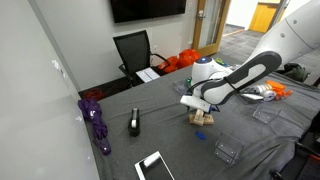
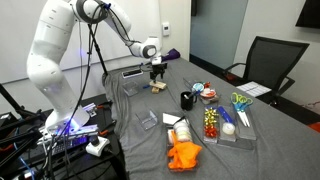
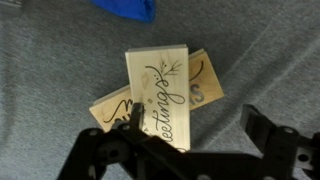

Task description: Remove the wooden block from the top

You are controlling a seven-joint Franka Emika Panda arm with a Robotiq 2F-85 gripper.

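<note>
Two light-tan wooden blocks lie stacked on the grey cloth. The top wooden block [image 3: 160, 85] bears black script lettering and lies crosswise on the lower slab [image 3: 205, 80]. The stack also shows in both exterior views [image 1: 202, 120] [image 2: 157, 86]. My gripper [image 3: 198, 125] is open just above the stack, pointing down. One finger overlaps the top block's lower left corner; the other finger is apart from it over bare cloth. In both exterior views the gripper [image 1: 200, 106] [image 2: 157, 73] hovers right over the blocks.
A blue piece [image 3: 125, 8] lies just beyond the stack. A black stapler-like object [image 1: 134, 124], a purple item [image 1: 97, 122], a white tablet [image 1: 153, 166] and a clear plastic box [image 1: 227, 152] lie on the cloth. A tray of small items [image 2: 225, 125] stands further off.
</note>
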